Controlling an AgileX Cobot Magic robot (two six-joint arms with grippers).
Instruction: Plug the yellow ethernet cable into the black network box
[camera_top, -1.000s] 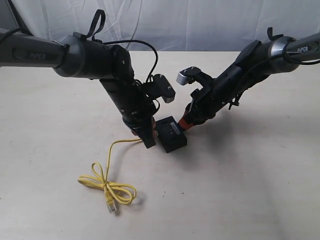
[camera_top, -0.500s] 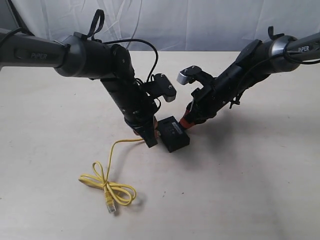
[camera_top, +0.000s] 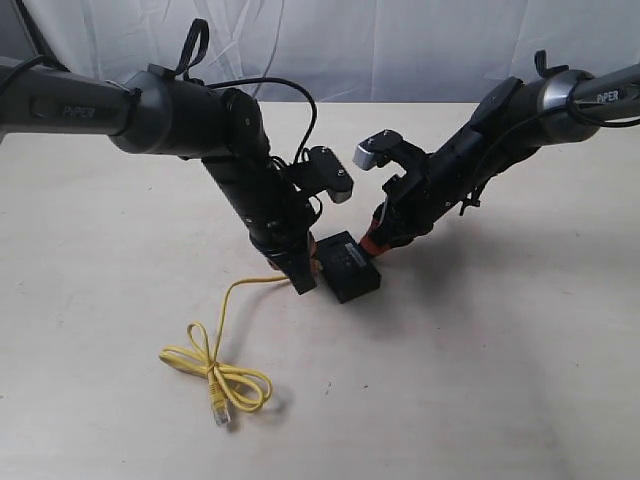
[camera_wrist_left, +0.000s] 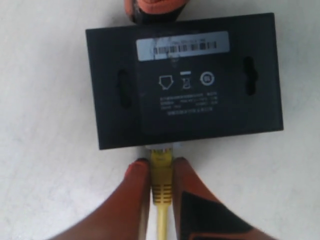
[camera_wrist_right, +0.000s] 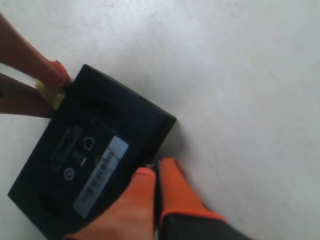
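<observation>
The black network box lies flat on the table, pale label strip up. My left gripper is shut on the yellow ethernet cable just behind its plug. The plug's clear tip touches the box's side; how deep it sits is hidden. From there the cable runs to a knotted loop and a free plug. My right gripper is shut, its fingertips pressed against the opposite side of the box.
The pale table stretches bare to the right and front of the box. A white cloth backdrop hangs behind. Both arms reach in from the sides and meet over the middle.
The left gripper has pushed the plug a little toward the box. The box has slid and turned slightly to the right, and the cable loop has trailed along.
</observation>
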